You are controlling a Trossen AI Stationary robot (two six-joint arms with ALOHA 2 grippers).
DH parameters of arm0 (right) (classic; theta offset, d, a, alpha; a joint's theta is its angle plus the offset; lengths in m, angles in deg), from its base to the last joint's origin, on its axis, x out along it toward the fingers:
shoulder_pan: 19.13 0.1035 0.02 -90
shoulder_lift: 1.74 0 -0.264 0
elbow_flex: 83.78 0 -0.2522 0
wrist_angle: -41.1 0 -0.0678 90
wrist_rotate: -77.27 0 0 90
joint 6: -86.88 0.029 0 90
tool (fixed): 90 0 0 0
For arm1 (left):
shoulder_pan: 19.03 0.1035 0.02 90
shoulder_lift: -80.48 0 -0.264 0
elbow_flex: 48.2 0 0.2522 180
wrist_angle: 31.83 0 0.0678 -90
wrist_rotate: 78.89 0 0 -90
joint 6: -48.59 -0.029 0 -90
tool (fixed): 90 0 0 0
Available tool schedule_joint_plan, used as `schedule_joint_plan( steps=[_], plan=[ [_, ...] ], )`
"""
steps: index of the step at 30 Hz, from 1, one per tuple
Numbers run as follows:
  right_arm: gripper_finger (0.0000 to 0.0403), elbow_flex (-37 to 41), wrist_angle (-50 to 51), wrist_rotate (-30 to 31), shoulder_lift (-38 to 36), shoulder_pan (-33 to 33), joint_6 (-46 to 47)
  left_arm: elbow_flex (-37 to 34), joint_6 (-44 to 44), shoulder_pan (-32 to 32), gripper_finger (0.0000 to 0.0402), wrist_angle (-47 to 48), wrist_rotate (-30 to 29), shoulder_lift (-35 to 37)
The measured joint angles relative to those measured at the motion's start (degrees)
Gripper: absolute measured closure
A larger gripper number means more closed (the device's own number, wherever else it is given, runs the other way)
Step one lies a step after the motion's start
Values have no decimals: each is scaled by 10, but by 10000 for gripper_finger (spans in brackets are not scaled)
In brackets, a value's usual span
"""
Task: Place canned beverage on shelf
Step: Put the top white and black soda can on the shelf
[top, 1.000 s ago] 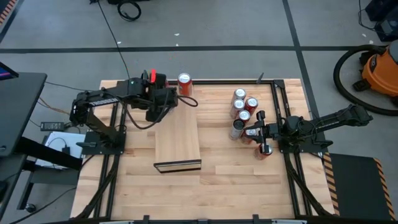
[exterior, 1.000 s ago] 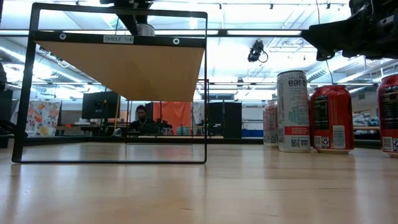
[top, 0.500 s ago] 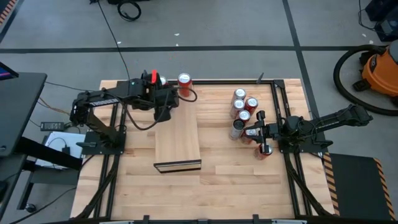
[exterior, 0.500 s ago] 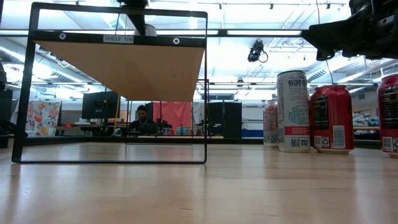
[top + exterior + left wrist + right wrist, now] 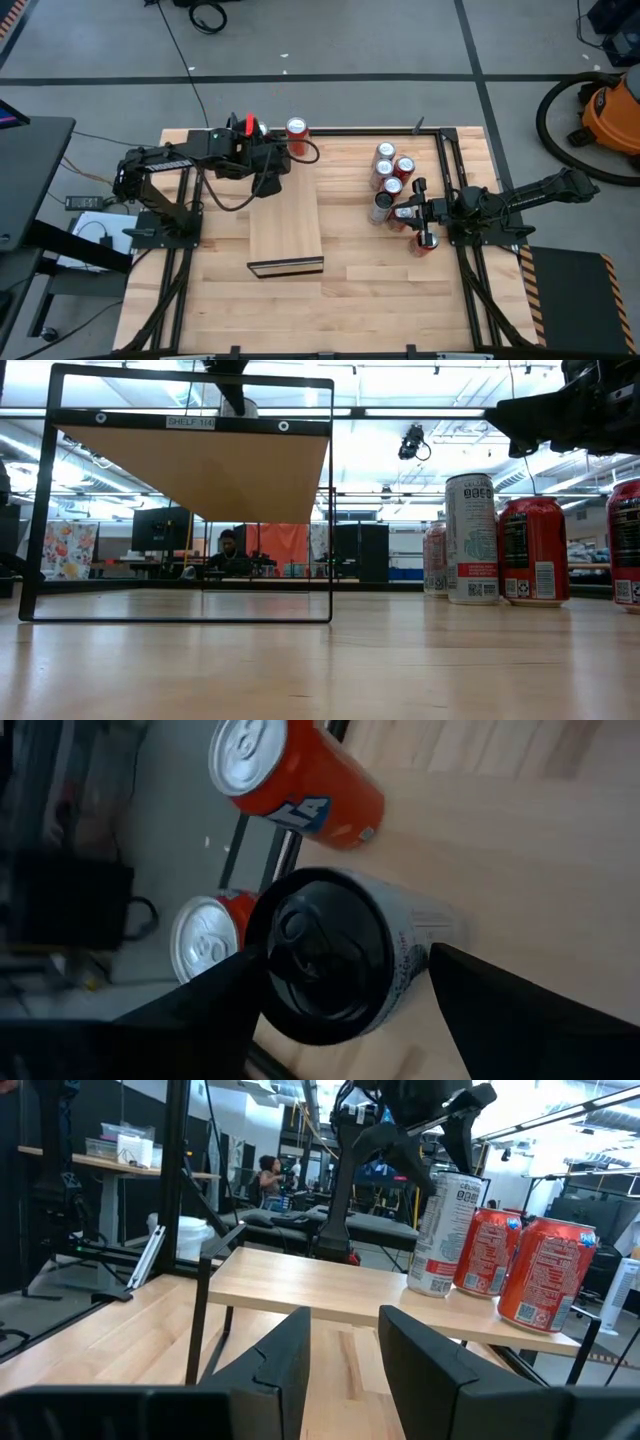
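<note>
Can [image 5: 325,955] stands upright, long axis vertical, black lid facing the left wrist camera; body is pale grey-white with small print. Left gripper [image 5: 345,955] has its jaws spread wide, one finger [image 5: 200,1005] pressed against each side of the can, so it's clamped on it. The high view puts that gripper and can over the far end of the shelf [image 5: 285,225]; can't tell whether the can's base touches the board. Shelf is a long pale wood slab, long axis running from under the left gripper toward the table's near edge, with a dark-edged end face at the near end. Low view shows it raised on a black frame [image 5: 332,500]. Orange can [image 5: 290,775] and second orange can [image 5: 210,935] stand just beyond the gripped one. Right gripper [image 5: 343,1315] waits well apart from the shelf, fingers slightly apart and empty, beside the can cluster [image 5: 392,180].
</note>
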Motion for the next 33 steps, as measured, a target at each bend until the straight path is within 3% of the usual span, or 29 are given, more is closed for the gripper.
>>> schedule_joint_plan(
  steps=[7, 14, 23, 33],
  plan=[
    [273, 0, 0, 0, 0, 0, 0, 0, -179, -14, 114, -2, -3, 0],
    [273, 0, 0, 0, 0, 0, 0, 0, -272, -25, 114, -8, -4, 0],
    [273, 0, 0, 0, 0, 0, 0, 1, -264, -4, 126, -8, 24, 1],
    [273, 0, 0, 0, 0, 0, 0, 2, -166, 12, 201, -16, 17, 2]
  ],
)
